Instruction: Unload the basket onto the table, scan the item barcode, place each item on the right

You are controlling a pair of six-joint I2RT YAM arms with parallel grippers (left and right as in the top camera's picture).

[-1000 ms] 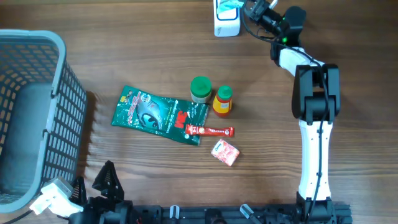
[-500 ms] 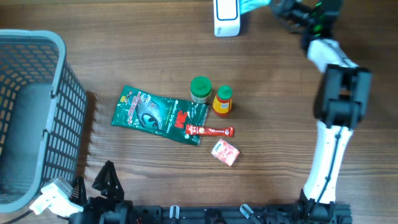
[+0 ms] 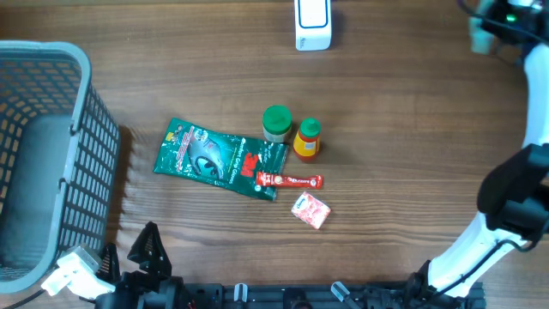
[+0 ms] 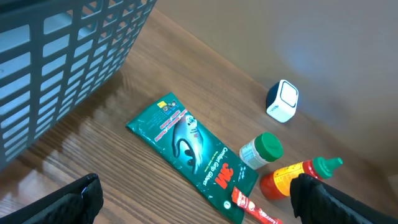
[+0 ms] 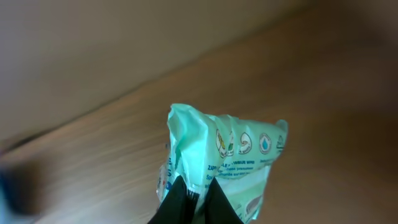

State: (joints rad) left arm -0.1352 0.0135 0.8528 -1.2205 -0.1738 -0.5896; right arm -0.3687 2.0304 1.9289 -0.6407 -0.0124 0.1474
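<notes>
The item is a pale green wipes pack (image 5: 231,158). My right gripper (image 5: 196,195) is shut on its crimped lower edge and holds it in the air above the wooden table. In the overhead view the right arm (image 3: 537,81) shows, at the far top right edge, well right of the white barcode scanner (image 3: 311,22), which stands at the table's back edge. The pack does not show clearly there. My left gripper (image 4: 196,190) hangs open at the front left with nothing between its fingers (image 4: 79,200). It also shows the scanner (image 4: 283,101) far off.
A grey basket (image 3: 53,58) fills the left side. Mid-table lie a green 3M pouch (image 3: 219,159), a green-lidded jar (image 3: 276,123), a yellow-red bottle (image 3: 307,139), a red sachet (image 3: 289,180) and a small pink packet (image 3: 310,210).
The right arm has swung from just beside the scanner to the far top right edge, carrying the wipes pack with it. The left arm and the table items have not moved.
</notes>
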